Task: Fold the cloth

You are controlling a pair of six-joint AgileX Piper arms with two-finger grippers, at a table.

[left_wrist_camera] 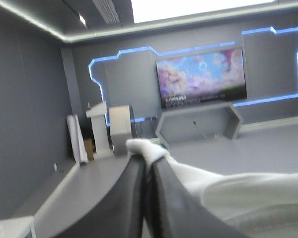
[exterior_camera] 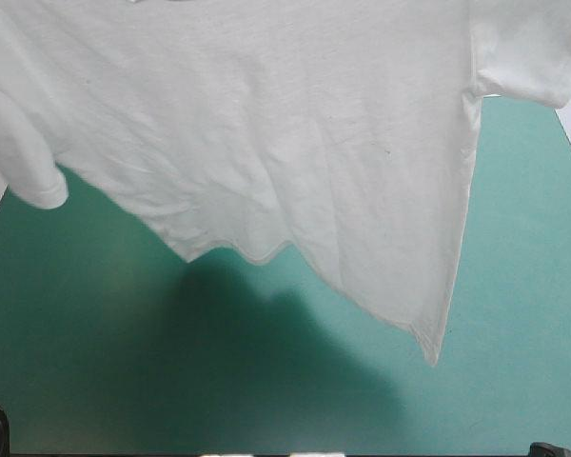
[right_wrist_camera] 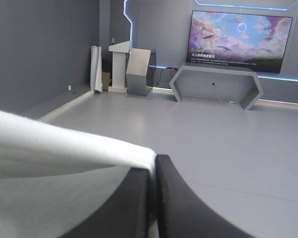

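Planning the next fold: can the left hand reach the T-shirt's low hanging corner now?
Probably not: the left hand is shut on the raised T-shirt, its corner hanging far below.

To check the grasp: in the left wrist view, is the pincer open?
No, the left pincer is all but shut, pinching a fold of the white T-shirt.

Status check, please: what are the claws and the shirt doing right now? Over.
Left claw shut on the T-shirt. Right claw likewise. T-shirt lifted, hanging spread above the teal-green cover. Nothing seen in the way.
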